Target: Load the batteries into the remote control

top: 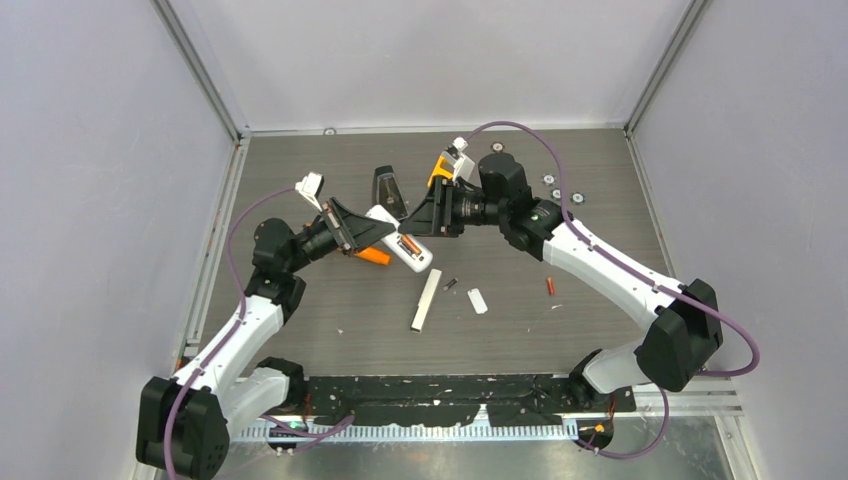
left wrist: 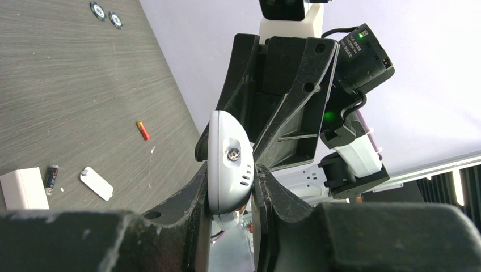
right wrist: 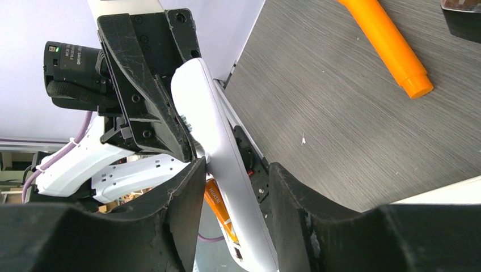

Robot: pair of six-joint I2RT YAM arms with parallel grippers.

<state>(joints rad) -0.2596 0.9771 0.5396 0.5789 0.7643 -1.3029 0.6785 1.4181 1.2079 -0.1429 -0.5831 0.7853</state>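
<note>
1. Top view: the left gripper (top: 372, 233) is clamped on the white remote (top: 420, 258), holding it above the middle of the table (top: 300, 300). An orange battery (top: 408, 245) sits in the remote's open compartment. The right gripper (top: 432, 215) faces it from the right, right at the remote. On the table near of them lie a dark grey battery (top: 450, 284), a small white cover (top: 478, 300) and a long white piece (top: 427, 298). A red battery (top: 550, 286) lies further right. Silver discs (top: 548, 180) sit far right, and an orange handle (top: 375, 255) shows under the left gripper.
2. Left wrist view: both fingers (left wrist: 193, 192) press on the remote's (left wrist: 230, 153) broad faces, and the jaws are narrow. The red battery (left wrist: 142, 130), the dark grey battery (left wrist: 51, 175) and the cover (left wrist: 96, 183) lie apart on the table.
3. Right wrist view: the half-closed fingers (right wrist: 187, 192) stand on either side of the remote (right wrist: 221, 147). I cannot tell whether they grip it. The orange battery (right wrist: 218, 209) lies in the remote between them.
</note>
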